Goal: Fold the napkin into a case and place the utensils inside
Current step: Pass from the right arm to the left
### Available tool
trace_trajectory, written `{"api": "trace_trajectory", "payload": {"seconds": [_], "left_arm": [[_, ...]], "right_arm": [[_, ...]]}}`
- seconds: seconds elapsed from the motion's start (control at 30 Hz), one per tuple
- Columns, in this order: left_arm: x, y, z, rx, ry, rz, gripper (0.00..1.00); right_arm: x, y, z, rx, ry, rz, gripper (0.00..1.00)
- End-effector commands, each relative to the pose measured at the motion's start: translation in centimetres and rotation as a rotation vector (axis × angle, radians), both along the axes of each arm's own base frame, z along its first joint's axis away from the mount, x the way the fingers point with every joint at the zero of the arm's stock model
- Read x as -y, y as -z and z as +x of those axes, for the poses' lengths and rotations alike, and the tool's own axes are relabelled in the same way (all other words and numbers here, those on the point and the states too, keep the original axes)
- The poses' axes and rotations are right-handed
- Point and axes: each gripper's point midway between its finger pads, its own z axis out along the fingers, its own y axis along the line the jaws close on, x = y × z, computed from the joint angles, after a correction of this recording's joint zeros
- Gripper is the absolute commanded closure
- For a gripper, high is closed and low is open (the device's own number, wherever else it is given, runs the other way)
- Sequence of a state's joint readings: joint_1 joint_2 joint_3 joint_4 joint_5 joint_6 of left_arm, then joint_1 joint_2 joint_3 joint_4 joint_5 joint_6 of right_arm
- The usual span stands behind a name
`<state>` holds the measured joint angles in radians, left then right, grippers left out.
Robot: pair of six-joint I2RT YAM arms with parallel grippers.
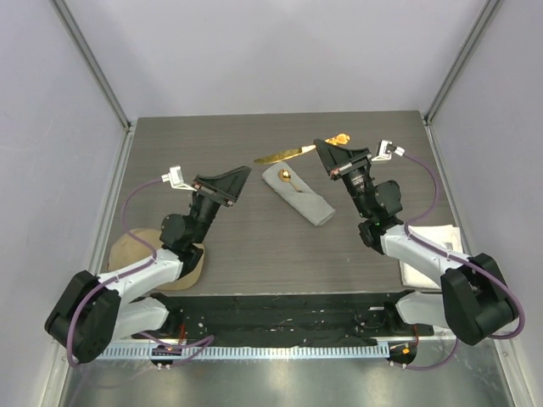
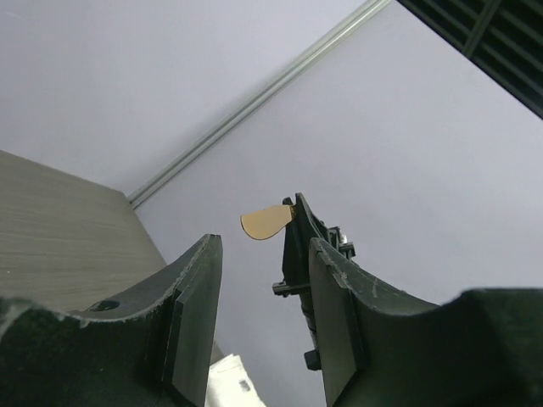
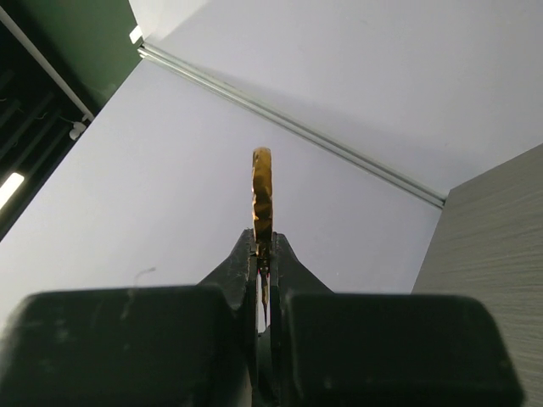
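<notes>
Top external view: the napkin is already folded into the case (image 1: pixel 307 202), a narrow grey pocket lying flat on the table (image 1: pixel 254 246). It sits between the two sets of jaws, closer to the right ones. A gold spoon (image 1: pixel 287 176) is tucked in, bowl poking out of the end nearest the right jaws.

The right gripper (image 1: pixel 329 151) is clamped tight on a gold-orange utensil (image 1: pixel 284 155). The long tapered end sticks out toward the left jaws and the orange end out the other side. It looks lifted off the table just beyond the case's open end, not in the pocket yet. Right wrist view shows it edge-on (image 3: pixel 262 191), pinched between the closed fingers of the right gripper (image 3: pixel 263 246).

The left gripper (image 1: pixel 227 184) is raised with its jaws apart and nothing between them, as the left wrist view confirms (image 2: pixel 259 254). That view also catches the utensil's rounded gold tip (image 2: pixel 265 222) ahead of the jaws.

Progress, my read: fold done, one piece in, a second in hand and left to insert. No teal-handled piece is visible.

A tan cap (image 1: pixel 161 254) sits behind the left jaws under that arm, and a white towel (image 1: pixel 433 250) behind the right jaws. No writing or brand is readable anywhere.
</notes>
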<state>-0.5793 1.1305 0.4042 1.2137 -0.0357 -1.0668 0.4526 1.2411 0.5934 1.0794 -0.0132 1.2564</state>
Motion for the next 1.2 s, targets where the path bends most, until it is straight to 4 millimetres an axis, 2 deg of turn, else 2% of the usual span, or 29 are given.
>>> {"api": "trace_trajectory", "payload": {"seconds": [0.0,0.13,0.17,0.37,0.57,0.67,0.77,0.9,1.03,1.17], "left_arm": [[-1.4,-5.5,-0.9,0.142,-0.015,-0.175,0.50],[-1.3,-5.2,0.0,0.099,-0.004,-0.234,0.48],[-1.3,-5.0,0.2,0.086,-0.004,-0.245,0.48],[-0.2,-5.4,0.6,0.104,0.036,-0.245,0.52],[0.4,-6.5,-0.5,0.194,0.068,-0.209,0.54],[0.9,-6.6,-1.1,0.221,0.096,-0.179,0.48],[1.3,-6.0,-1.0,0.211,0.112,-0.166,0.48],[1.5,-4.8,-1.1,0.178,0.136,-0.162,0.47],[0.9,-6.3,-1.7,0.236,0.099,-0.152,0.46],[1.1,-7.2,-1.5,0.254,0.104,-0.161,0.45]], "right_arm": [[0.9,-5.0,-0.5,0.134,0.029,0.109,0.99],[0.6,-5.1,-0.7,0.142,0.018,0.121,0.99],[0.7,-5.7,-1.0,0.164,0.012,0.137,0.99],[0.2,-6.0,-1.0,0.167,-0.016,0.141,0.99],[-0.2,-5.5,-0.9,0.148,-0.035,0.151,0.99],[-0.3,-4.9,-0.7,0.135,-0.038,0.150,0.99],[-0.1,-4.5,-0.7,0.133,-0.038,0.172,0.99],[-0.2,-5.2,-0.8,0.138,-0.037,0.154,0.99],[-0.2,-4.0,-0.3,0.101,-0.027,0.129,0.99],[-1.4,-4.1,-0.8,0.106,-0.092,0.148,0.99]]}}
